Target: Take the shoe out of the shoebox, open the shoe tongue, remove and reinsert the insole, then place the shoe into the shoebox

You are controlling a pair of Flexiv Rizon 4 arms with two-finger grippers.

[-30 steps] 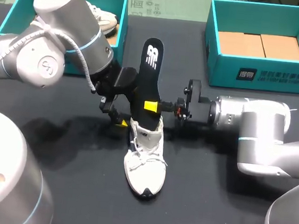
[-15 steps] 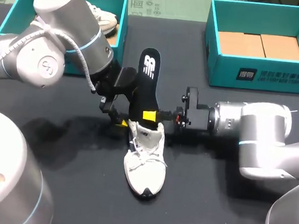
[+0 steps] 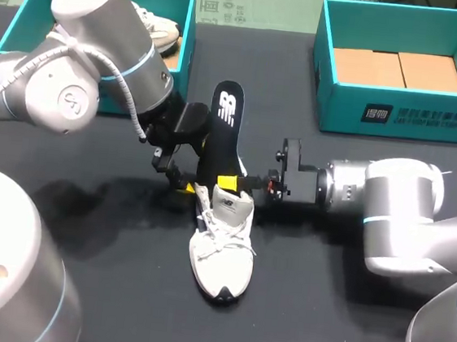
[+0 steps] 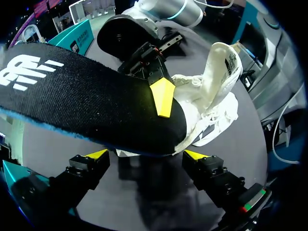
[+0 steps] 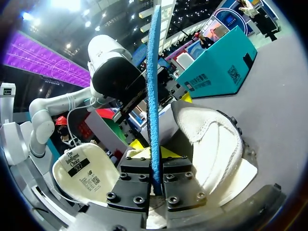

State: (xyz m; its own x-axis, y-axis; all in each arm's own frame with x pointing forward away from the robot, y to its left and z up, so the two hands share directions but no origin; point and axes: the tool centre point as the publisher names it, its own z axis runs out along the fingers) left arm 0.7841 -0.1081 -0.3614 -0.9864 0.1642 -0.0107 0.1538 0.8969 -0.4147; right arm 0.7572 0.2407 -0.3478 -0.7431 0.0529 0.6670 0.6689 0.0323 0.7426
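A white shoe (image 3: 220, 248) lies on the black table with its toe toward the front edge. Over its opening stands the black insole (image 3: 223, 130), tilted, its lower end dipping into the heel. My right gripper (image 3: 228, 179) is shut on the insole's lower part. In the right wrist view the insole's blue edge (image 5: 153, 82) rises from between the gripper (image 5: 154, 149) fingers, with the shoe (image 5: 211, 144) beside it. My left gripper (image 3: 184, 184) is open at the shoe's heel. In the left wrist view the gripper (image 4: 147, 155) sits under the insole (image 4: 86, 106), holding nothing; the shoe (image 4: 216, 91) is ahead.
A teal shoebox (image 3: 33, 3) at the back left holds another white shoe (image 3: 157, 29). A second teal shoebox (image 3: 398, 115) at the back right has brown cardboard inside. The left arm's bulk hangs over the table's left half.
My right gripper has lowered the insole, so its lower end has sunk deeper into the shoe's opening. The left arm and the shoe have stayed put.
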